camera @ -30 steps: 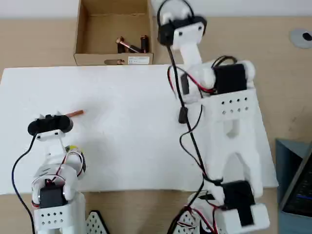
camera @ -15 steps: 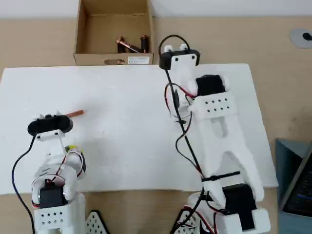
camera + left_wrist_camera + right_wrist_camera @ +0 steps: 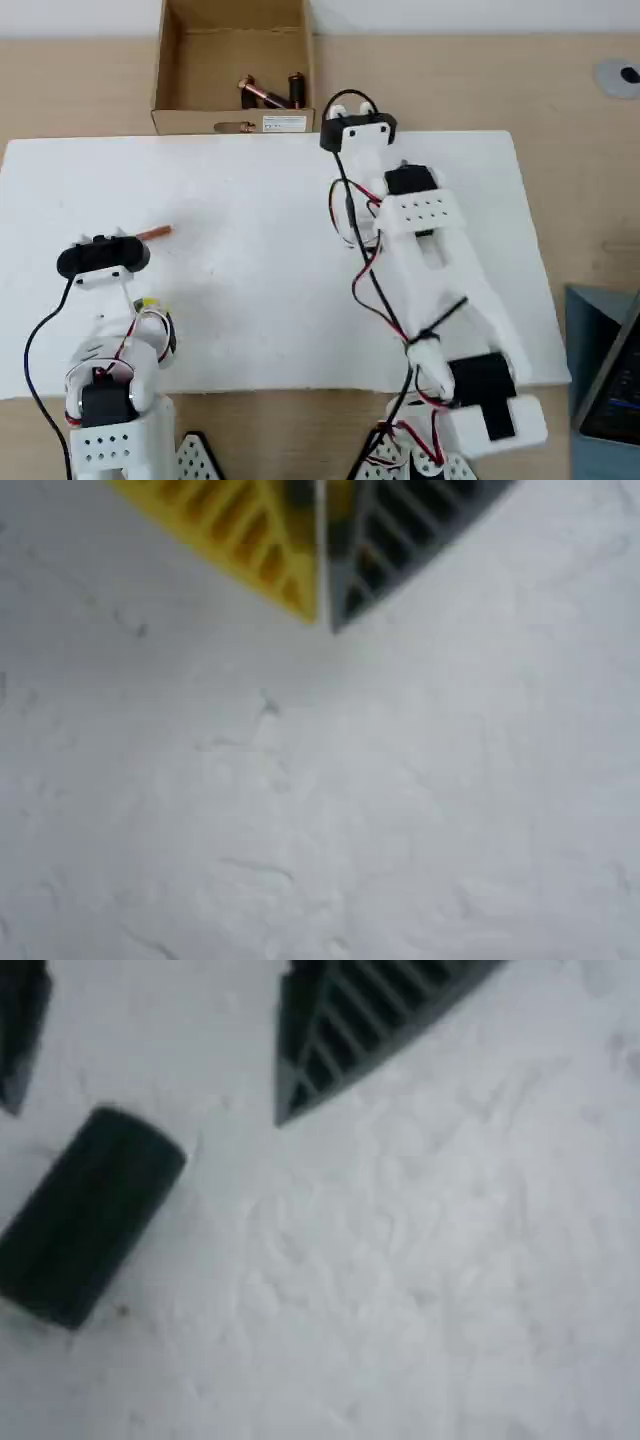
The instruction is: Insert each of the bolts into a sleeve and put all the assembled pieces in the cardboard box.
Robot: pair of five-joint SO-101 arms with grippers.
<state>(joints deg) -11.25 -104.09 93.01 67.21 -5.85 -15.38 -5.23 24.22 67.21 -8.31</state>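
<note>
White foam sheet (image 3: pixel 250 300) on a wooden table (image 3: pixel 560 90): your working surface.

Item one, nearest you: your left gripper (image 3: pixel 324 618). Its yellow and dark fingers were pressed tip to tip with nothing held, low over bare sheet on the left side.

Item two: one copper bolt (image 3: pixel 153 233), flat on the sheet just beyond that gripper and apart from it.

Item three: your right gripper (image 3: pixel 146 1112). The arm was stretched to the sheet's far edge, jaws spread wide and empty.

Item four: one black sleeve (image 3: pixel 88 1215), on its side on the sheet just off the spread fingertips, gripped by neither.

Item five, farthest: cardboard box (image 3: pixel 180 60), open-topped, just past the sheet's far edge. Several assembled pieces (image 3: pixel 270 90) lay toward its right front.

Item six: one copper piece (image 3: pixel 235 127) along the box's front wall. You could not tell bolt from assembly.
</note>
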